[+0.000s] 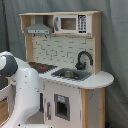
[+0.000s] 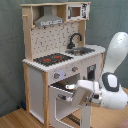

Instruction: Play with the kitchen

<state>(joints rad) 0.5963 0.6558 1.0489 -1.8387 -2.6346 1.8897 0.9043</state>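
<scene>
The end effector (image 2: 75, 89) is seen in the second exterior view at the top edge of the oven door (image 2: 61, 102), which hangs partly open and tilted outward from the front of the kitchen (image 2: 55, 45). The end effector is wide open, not closed on the door's edge. Behind it, the arm (image 2: 112, 65) is bent up and back toward the second exterior view's right; in the first exterior view only the arm's bulky white links (image 1: 22, 95) are shown, low at the first exterior view's left, and the door is hidden by them. The kitchen is stood on a wooden floor against a grey curtain, with the stovetop (image 2: 52, 59), the sink (image 2: 82, 50) and the black faucet (image 2: 75, 39) set along its surface, the tile-patterned back above these, and the hood (image 2: 48, 20) and a toy microwave (image 2: 76, 10) on top. The step in hand is judged to be the working of the oven door. For the next move, the door's hinge arc would need to be followed, whether downward to open it fully or back up to shut it, so that the light toy is not dragged or tipped.
</scene>
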